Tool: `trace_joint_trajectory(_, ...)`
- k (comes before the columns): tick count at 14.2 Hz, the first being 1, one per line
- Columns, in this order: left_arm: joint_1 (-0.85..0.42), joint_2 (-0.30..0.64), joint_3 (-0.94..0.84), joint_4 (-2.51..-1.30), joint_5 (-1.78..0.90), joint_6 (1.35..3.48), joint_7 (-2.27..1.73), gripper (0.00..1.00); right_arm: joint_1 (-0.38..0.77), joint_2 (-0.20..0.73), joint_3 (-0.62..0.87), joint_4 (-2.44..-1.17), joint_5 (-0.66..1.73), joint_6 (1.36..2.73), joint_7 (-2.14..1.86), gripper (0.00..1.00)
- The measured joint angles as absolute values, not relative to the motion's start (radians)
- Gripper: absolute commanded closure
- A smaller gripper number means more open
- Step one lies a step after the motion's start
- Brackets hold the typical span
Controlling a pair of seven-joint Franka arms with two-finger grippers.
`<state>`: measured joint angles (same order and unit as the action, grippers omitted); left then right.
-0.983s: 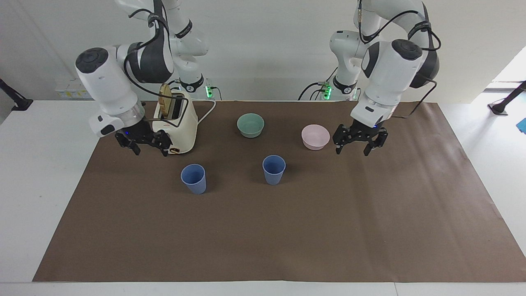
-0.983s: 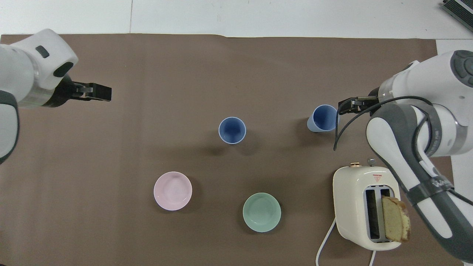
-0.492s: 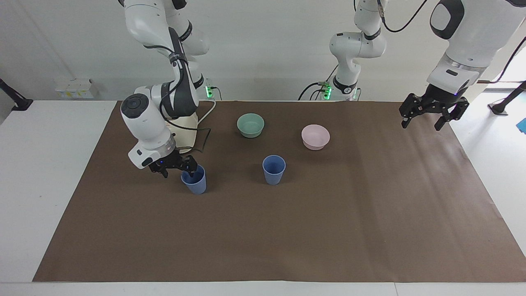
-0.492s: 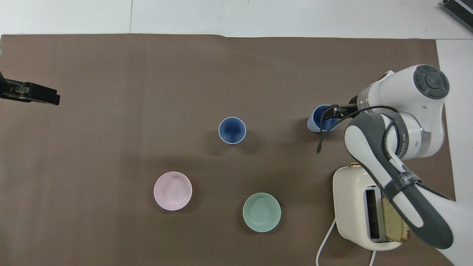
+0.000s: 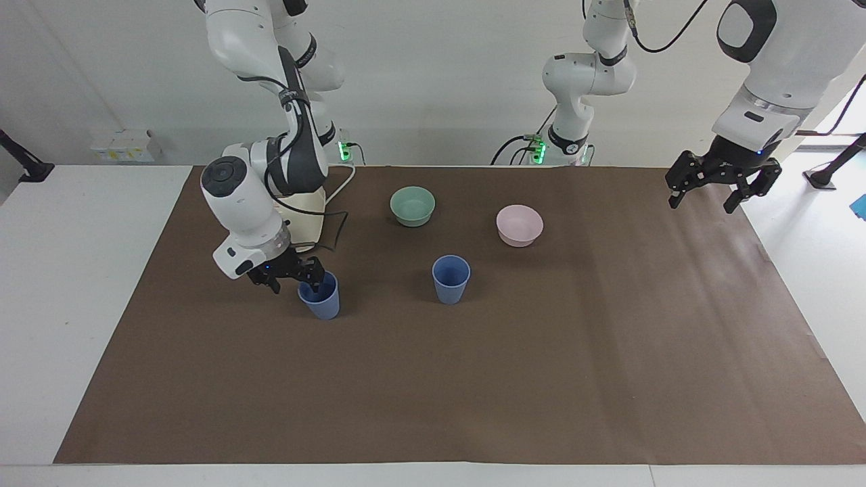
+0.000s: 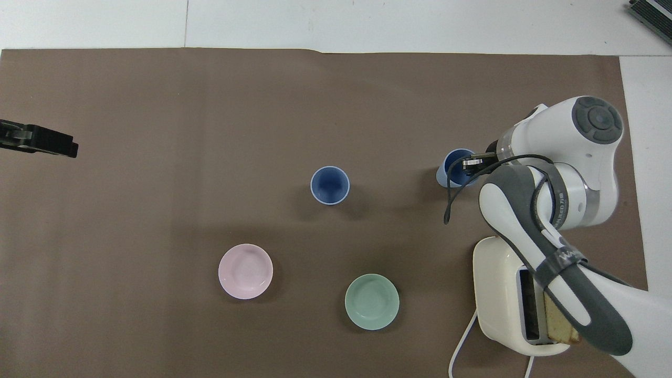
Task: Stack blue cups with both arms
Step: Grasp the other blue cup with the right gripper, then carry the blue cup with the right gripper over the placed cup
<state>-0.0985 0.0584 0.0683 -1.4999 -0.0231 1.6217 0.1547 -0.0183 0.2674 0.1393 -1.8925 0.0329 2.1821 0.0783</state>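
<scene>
Two blue cups stand upright on the brown mat. One cup is mid-table, also in the overhead view. The other cup stands toward the right arm's end, also in the overhead view. My right gripper is low at this cup and closing. One finger is over the cup's mouth and the other is outside its wall. In the overhead view the right gripper is partly under its wrist. My left gripper is open and empty, raised over the mat's edge at the left arm's end.
A cream toaster with a bread slice stands nearer the robots than the right gripper's cup, partly hidden by the right arm. A green bowl and a pink bowl stand nearer the robots than the middle cup.
The right gripper came down to the cup and edged over its rim. The left arm rose and swung out to its end.
</scene>
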Motion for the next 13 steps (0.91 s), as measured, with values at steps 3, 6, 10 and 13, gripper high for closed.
trace_joint_trajectory(3, -0.094, 0.045, 0.068, -1.513, -0.023, 1.572, 0.158, 0.00, -0.017, 0.268, 0.142, -1.881, 0.033, 2.180, 0.078, 1.00)
trace_joint_trajectory(6, -0.094, 0.029, 0.068, -1.525, -0.023, 1.565, 0.158, 0.00, 0.017, 0.267, 0.149, -1.842, 0.033, 2.153, 0.104, 1.00)
trace_joint_trajectory(10, -0.094, 0.022, 0.068, -1.526, -0.023, 1.560, 0.158, 0.00, 0.072, 0.255, 0.151, -1.705, 0.032, 2.001, 0.212, 1.00)
trace_joint_trajectory(13, -0.094, 0.022, 0.066, -1.526, -0.023, 1.560, 0.158, 0.00, 0.109, 0.252, 0.151, -1.613, 0.032, 1.928, 0.259, 1.00)
